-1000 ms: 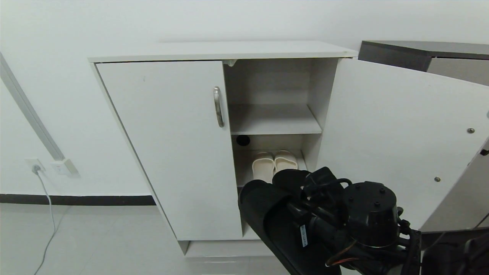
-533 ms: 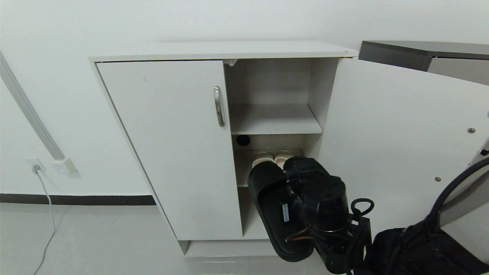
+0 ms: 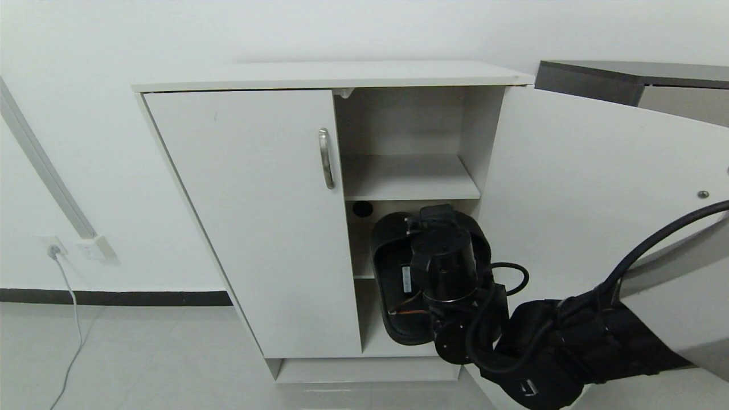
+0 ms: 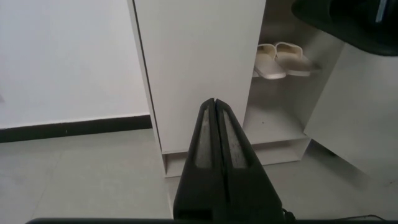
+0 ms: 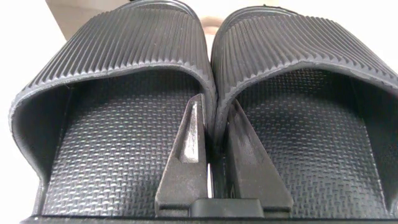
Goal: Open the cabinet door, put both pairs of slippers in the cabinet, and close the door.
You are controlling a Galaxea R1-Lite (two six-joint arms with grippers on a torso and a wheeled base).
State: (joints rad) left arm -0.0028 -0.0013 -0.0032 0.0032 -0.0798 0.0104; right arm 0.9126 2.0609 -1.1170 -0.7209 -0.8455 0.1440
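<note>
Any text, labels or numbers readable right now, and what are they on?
No text can be read.
White label on an insole of the black slippers: too small to read.
Cabinet and cream slippers: no print visible.

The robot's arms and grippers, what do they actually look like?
Both are black. The left gripper has two long, flat, tapering fingers with greyish strips along them. The right gripper has similar wedge-shaped fingers with shiny faces. The right arm has a rounded cylindrical wrist joint, a soft black cover, and thick black cables looping alongside.
</note>
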